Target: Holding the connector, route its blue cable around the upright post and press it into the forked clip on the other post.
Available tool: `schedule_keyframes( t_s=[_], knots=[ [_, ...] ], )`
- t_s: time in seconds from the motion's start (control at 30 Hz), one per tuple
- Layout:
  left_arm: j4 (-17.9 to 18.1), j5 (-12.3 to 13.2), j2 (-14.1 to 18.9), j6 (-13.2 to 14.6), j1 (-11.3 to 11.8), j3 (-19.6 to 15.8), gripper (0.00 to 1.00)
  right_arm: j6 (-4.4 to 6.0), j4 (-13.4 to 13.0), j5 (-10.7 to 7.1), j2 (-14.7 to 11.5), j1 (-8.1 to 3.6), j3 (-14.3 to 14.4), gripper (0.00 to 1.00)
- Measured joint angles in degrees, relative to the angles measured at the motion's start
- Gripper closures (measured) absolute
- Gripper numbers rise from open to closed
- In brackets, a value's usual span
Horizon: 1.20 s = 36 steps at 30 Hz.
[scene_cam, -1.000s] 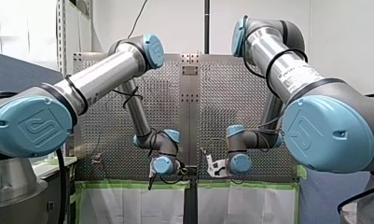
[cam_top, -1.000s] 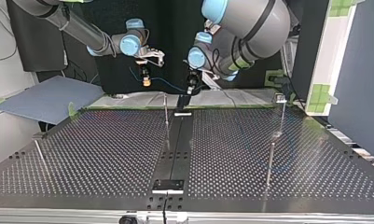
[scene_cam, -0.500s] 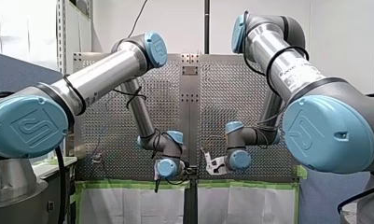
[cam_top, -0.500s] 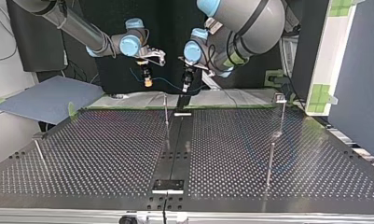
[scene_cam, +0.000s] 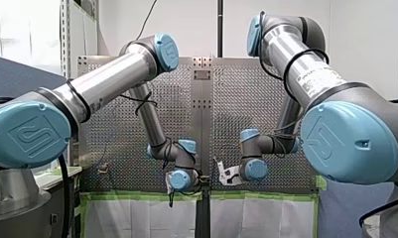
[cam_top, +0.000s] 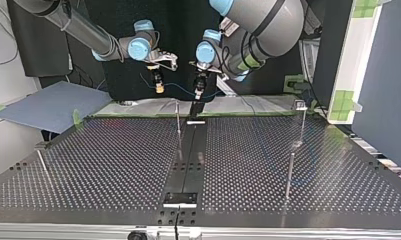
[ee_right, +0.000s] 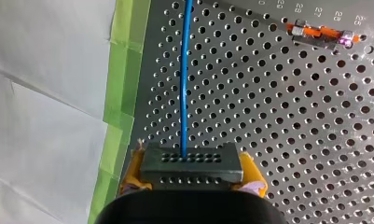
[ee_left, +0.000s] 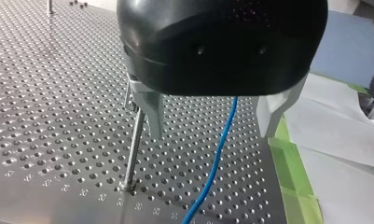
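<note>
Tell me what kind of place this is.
Probably a robotics lab: my left arm and my right arm reach over a perforated table with upright posts, green tape along its edge.

Perforated metal tabletop (cam_top: 113,160), dark strip (cam_top: 190,155) down its middle. Thin post (cam_top: 178,125) stands upright just beside the strip. At top view's right: near post (cam_top: 289,175), far post (cam_top: 302,125). Green tape (ee_right: 124,93) lines one edge. Small orange-grey part (ee_right: 321,33) tops a post.

Robotics lab, perforated metal table (cam_top: 88,165), my left arm (scene_cam: 107,84), my right arm (scene_cam: 305,74), green tape (scene_cam: 137,196)
</note>
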Motion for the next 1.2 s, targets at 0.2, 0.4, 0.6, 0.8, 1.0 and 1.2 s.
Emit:
schedule_keyframes(
  t_s=[0.2,0.4,0.6,0.8,1.0,1.2],
  knots=[
    [0.07,-0.17,0.00,-0.55,-0.02,0.00,0.60,0.06,-0.04,0.00,-0.02,-0.11,0.00,1.00],
    [0.44,0.42,-0.01,-0.27,-0.04,0.00,0.82,0.10,-0.10,0.04,-0.04,-0.19,0.00,1.00],
    [0.53,-1.31,0.03,-0.09,-0.02,0.00,1.00,0.16,-0.01,0.07,-0.04,-0.31,0.00,1.00],
    [0.66,-3.39,0.07,-0.20,-0.09,0.00,1.00,0.19,0.10,0.18,-0.04,-0.60,-0.01,1.00],
    [1.08,-4.38,0.70,-0.20,-0.71,-0.47,1.00,0.36,0.17,0.32,-0.04,-1.18,-0.01,1.00],
    [2.69,-4.76,2.97,-0.19,-1.40,-2.45,1.00,0.79,0.10,0.24,-0.05,-2.08,0.00,1.00]
  ],
)
